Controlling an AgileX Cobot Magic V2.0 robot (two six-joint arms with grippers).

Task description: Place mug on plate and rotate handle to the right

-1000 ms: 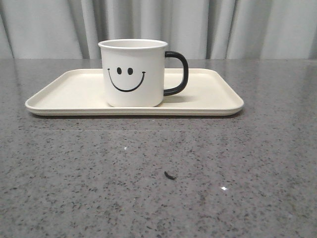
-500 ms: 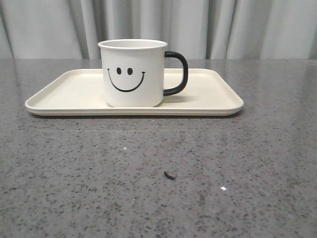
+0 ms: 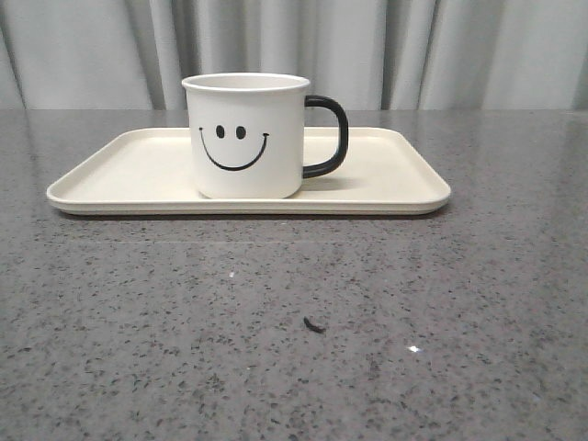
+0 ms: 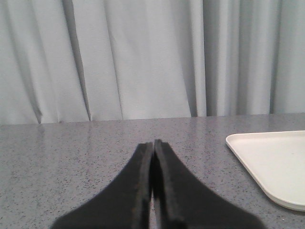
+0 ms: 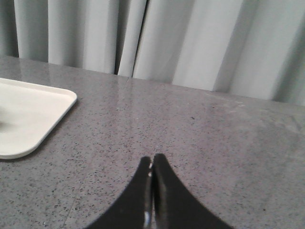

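Note:
The white mug [image 3: 248, 138] with the black smiley face stands upright on the cream plate [image 3: 119, 179], at about its middle from left to right. Its black handle [image 3: 329, 136] points to the right. Neither gripper shows in the front view. In the left wrist view my left gripper [image 4: 153, 143] is shut and empty over the grey table, with a corner of the plate [image 4: 271, 164] off to one side. In the right wrist view my right gripper [image 5: 152, 158] is shut and empty, with a corner of the plate [image 5: 28, 117] off to its side. The mug is out of both wrist views.
The grey speckled table [image 3: 294, 312] stretches in front of the plate. A small dark scrap [image 3: 314, 324] lies on it near the middle front. Grey curtains [image 3: 413, 46] hang behind the table's far edge.

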